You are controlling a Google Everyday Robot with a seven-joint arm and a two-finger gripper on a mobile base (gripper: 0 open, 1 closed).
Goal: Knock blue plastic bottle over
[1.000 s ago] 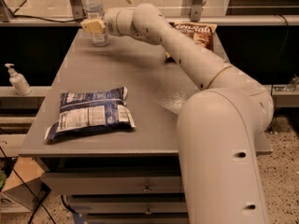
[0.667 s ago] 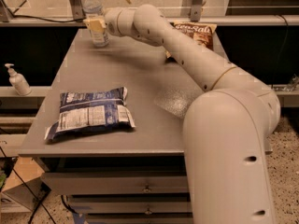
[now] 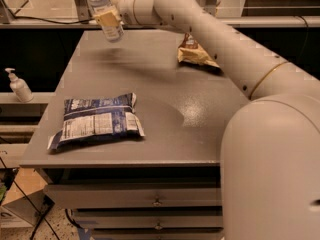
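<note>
From my station I saw the gripper (image 3: pixel 108 19) at the far left corner of the grey table (image 3: pixel 165 109), right up against the blue plastic bottle (image 3: pixel 104 6). A yellowish part of the gripper lay across the front of the bottle's label, and the gripper was clenched on the bottle. The bottle stood above that same far left corner, tilted, with its upper end leaning toward the table's left side and cut off by the top edge of the view. Its base was low over the far edge, and it was clear of the surface. The robot's 1 arm (image 3: pixel 225 49) crossed the table from its near right side to that corner. A dark blue snack bag (image 3: pixel 97 120) lay flat on the near left part of the table, well apart from the bottle. A brown and yellow snack bag (image 3: pixel 195 54) sat on the far right part, partly hidden behind the arm. A small white pump bottle (image 3: pixel 19 86) stood upright off the table's left side, on a lower ledge. At least 2 drawers (image 3: pixel 157 201) showed under the table's front edge.
</note>
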